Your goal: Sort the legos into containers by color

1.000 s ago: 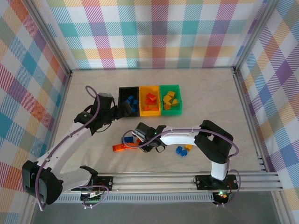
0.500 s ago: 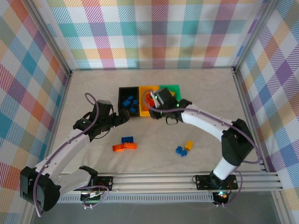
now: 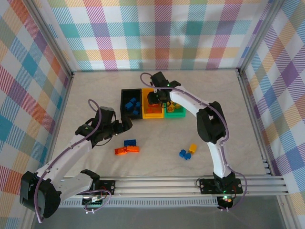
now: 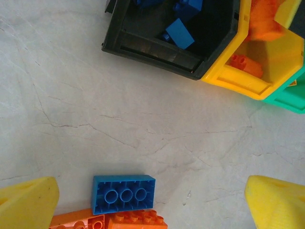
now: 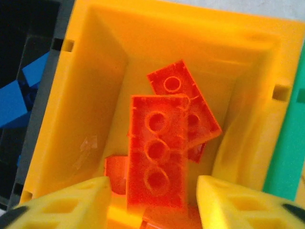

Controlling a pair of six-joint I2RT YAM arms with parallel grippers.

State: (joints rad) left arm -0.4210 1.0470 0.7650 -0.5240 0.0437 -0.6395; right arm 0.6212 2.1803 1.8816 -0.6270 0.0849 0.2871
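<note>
Legos are getting sorted by colour, and the change is in the right arm. A second ago it was reaching down to the loose bricks on the table; now it is stretching over the row of bins. The right gripper [image 5: 152,191] is hanging above the yellow-orange bin [image 5: 90,71], and its fingers [image 5: 71,205] are parting, standing clear of the orange brick [image 5: 156,152] on both sides. That brick is lying studs-down inside the bin, resting across another orange brick. It is looking like a drop just made into the correct colour, so one more piece is counting as sorted.

The left gripper [image 4: 152,202] is hovering low over the table with its fingers spread wide and holding nothing. It is pointing at a blue brick [image 4: 124,193], which is touching an orange pair [image 4: 136,220] just nearer the arm bases. Since half a second ago this arm is shifting only slightly.

In the top view the black bin [image 3: 123,102] is holding blue pieces and the green bin [image 3: 181,102] yellow ones. Four groups are waiting on the table: the blue and the orange bricks by the left gripper, plus a small blue piece [image 3: 182,154] and a yellow piece [image 3: 192,148] well apart to the right. My judgement is that the job is running most of the way through.
</note>
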